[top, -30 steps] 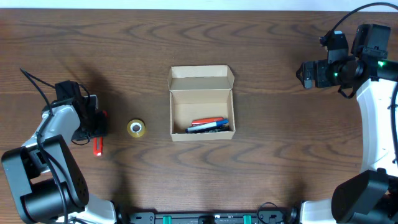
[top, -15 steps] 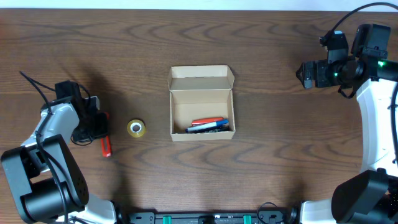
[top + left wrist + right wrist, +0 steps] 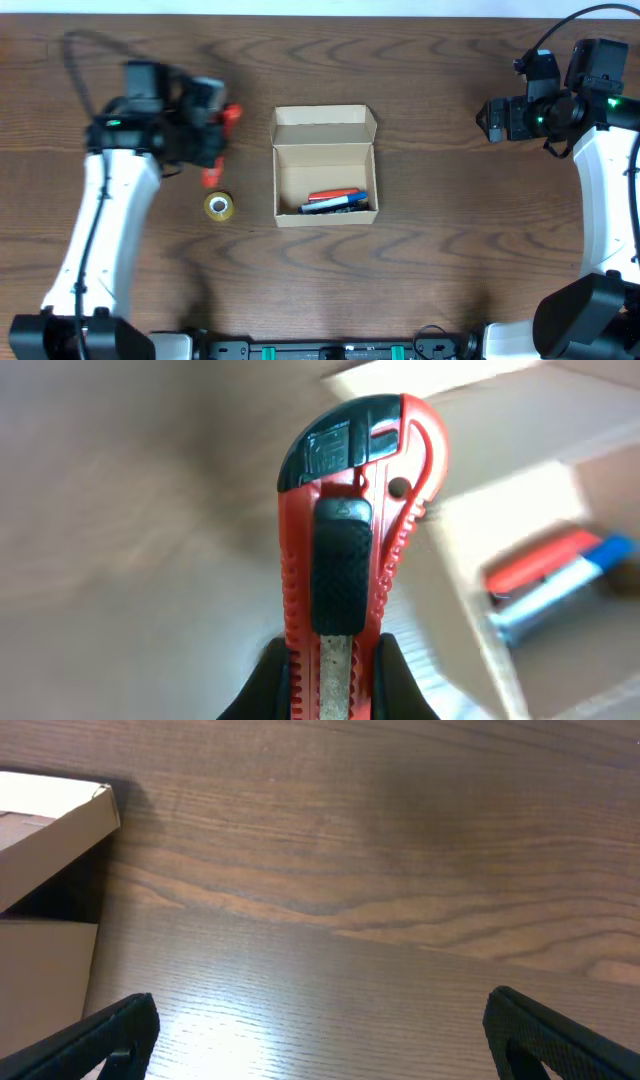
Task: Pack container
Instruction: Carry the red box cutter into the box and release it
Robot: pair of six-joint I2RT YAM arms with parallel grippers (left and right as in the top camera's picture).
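left gripper [image 3: 326,665] is clamped on a red box cutter [image 3: 345,560], just left of the box and a bit blurry. a yellow tape roll [image 3: 220,206] sits on the table [image 3: 430,280] right near it. the cardboard box [image 3: 320,165] is mid-table, flap lid [image 3: 324,120] folded back, with red, blue and dark markers [image 3: 335,200] lying along its front wall. right gripper [image 3: 320,1020] is well off to the right over bare wood, fingers spread wide, holding nothing
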